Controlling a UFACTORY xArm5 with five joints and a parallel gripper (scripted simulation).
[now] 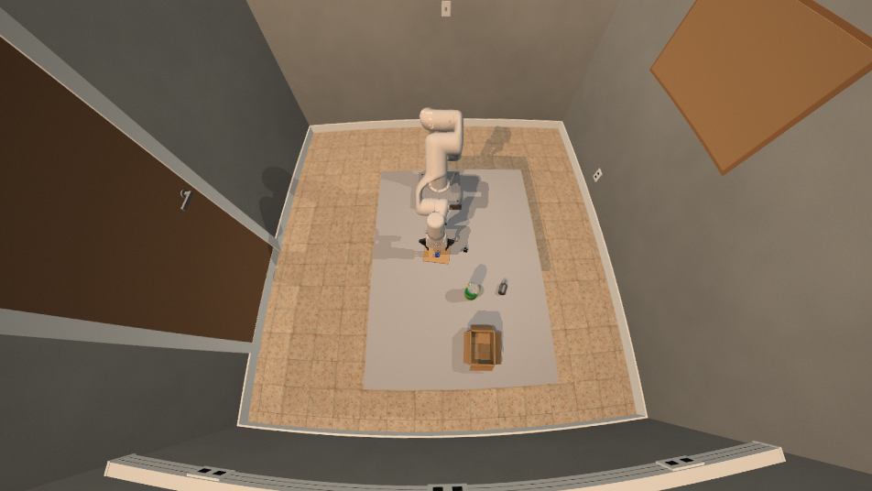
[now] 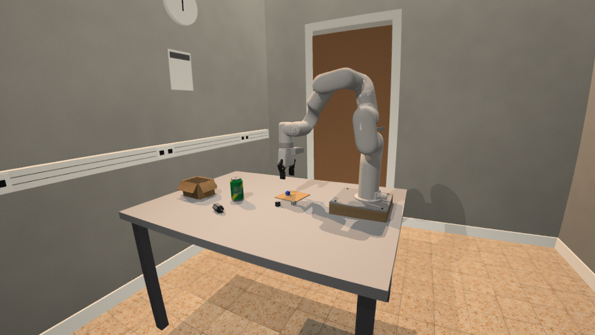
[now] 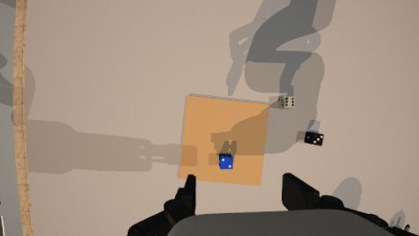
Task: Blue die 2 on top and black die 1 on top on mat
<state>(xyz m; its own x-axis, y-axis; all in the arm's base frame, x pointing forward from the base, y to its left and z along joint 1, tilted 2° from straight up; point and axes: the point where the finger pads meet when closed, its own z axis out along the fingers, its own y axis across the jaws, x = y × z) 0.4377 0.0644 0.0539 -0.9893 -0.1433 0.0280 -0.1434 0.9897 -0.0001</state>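
The blue die point(image 3: 226, 161) sits flat on the orange mat point(image 3: 224, 139), near its lower edge, with two pips on top; it also shows in the exterior view point(image 2: 287, 192). The black die point(image 3: 314, 138) lies on the table to the right of the mat, off it, showing three pips on top. The white die point(image 3: 286, 102) lies on the table just off the mat's upper right corner. My gripper point(image 3: 239, 188) is open and empty, raised well above the mat point(image 2: 292, 195); it also shows in the exterior view point(image 2: 286, 170).
A green can point(image 2: 237, 188), a small dark object point(image 2: 218, 207) and an open cardboard box point(image 2: 197, 186) stand on the table away from the mat. The arm's wooden base point(image 2: 361, 205) is at the table's other end.
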